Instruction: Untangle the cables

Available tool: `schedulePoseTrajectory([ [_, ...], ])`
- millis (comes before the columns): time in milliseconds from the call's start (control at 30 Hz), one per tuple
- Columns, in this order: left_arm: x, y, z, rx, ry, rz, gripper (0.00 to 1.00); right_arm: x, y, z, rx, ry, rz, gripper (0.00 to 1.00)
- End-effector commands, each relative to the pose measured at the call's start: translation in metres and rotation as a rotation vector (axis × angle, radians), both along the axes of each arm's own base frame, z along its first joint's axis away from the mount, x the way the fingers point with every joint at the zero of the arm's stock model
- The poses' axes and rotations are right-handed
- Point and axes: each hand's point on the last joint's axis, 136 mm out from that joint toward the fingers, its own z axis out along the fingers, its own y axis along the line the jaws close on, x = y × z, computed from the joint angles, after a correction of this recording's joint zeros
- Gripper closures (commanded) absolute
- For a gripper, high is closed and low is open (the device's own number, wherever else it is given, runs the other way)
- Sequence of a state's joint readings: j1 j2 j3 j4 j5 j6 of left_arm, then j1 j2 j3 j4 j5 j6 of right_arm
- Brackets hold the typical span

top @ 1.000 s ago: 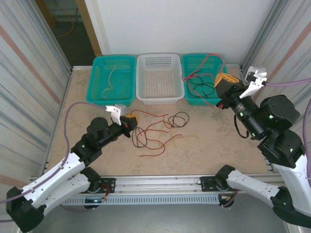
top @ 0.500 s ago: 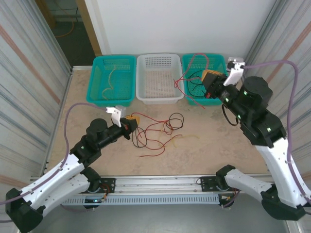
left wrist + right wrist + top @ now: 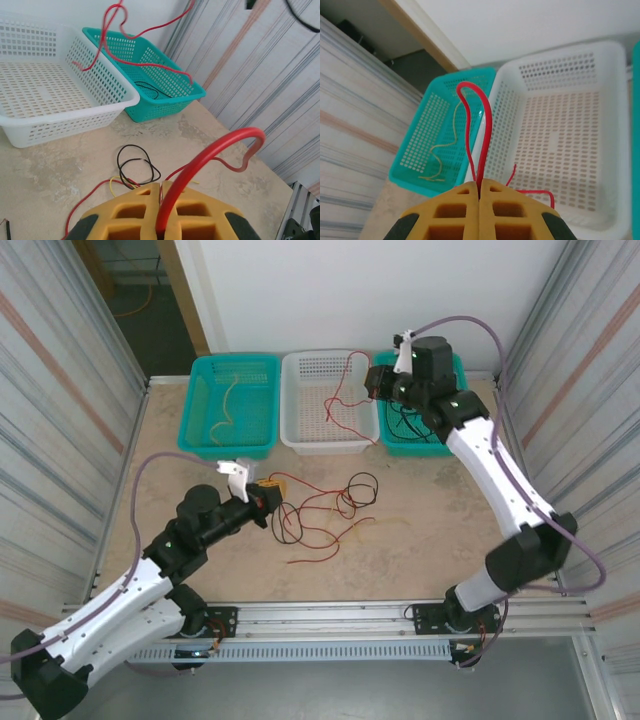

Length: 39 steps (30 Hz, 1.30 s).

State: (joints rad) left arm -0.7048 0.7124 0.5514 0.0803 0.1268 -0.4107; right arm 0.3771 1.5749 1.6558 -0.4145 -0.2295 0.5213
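Right end effector (image 3: 480,192) clamped on red cable (image 3: 488,131), which hangs over white basket (image 3: 330,444). Left end effector (image 3: 161,199) clamped on second red cable (image 3: 240,132), beside tangle (image 3: 345,496) on tabletop (image 3: 440,535).

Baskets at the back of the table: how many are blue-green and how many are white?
Teal baskets: 2, the left one and the right one
White baskets: 1
Total: 3 baskets
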Motion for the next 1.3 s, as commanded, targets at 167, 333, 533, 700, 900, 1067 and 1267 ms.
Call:
schedulePoseTrajectory([
  [167,0.006,0.014,0.044,-0.073,-0.020,0.096,1.00,0.037,0.024,0.005,0.056,0.014,0.060,0.48],
  [333,0.009,0.011,0.065,-0.144,-0.046,0.098,1.00,0.004,0.027,0.010,0.038,-0.015,0.125,0.41],
  [533,0.017,0.001,0.095,-0.156,-0.077,0.082,1.00,-0.068,0.048,0.007,-0.019,-0.072,0.255,0.34],
  [700,0.021,-0.009,0.118,-0.160,-0.090,0.046,1.00,-0.125,0.061,0.005,-0.041,-0.117,0.350,0.27],
  [900,0.022,-0.010,0.142,-0.163,-0.136,0.031,1.00,-0.151,0.058,-0.019,-0.017,-0.067,0.371,0.22],
  [1067,0.020,-0.010,0.165,-0.203,-0.160,0.015,1.00,-0.159,0.062,-0.039,0.003,-0.017,0.384,0.22],
  [1267,0.015,-0.012,0.192,-0.226,-0.204,-0.013,1.00,-0.168,0.081,-0.066,0.052,0.050,0.413,0.23],
])
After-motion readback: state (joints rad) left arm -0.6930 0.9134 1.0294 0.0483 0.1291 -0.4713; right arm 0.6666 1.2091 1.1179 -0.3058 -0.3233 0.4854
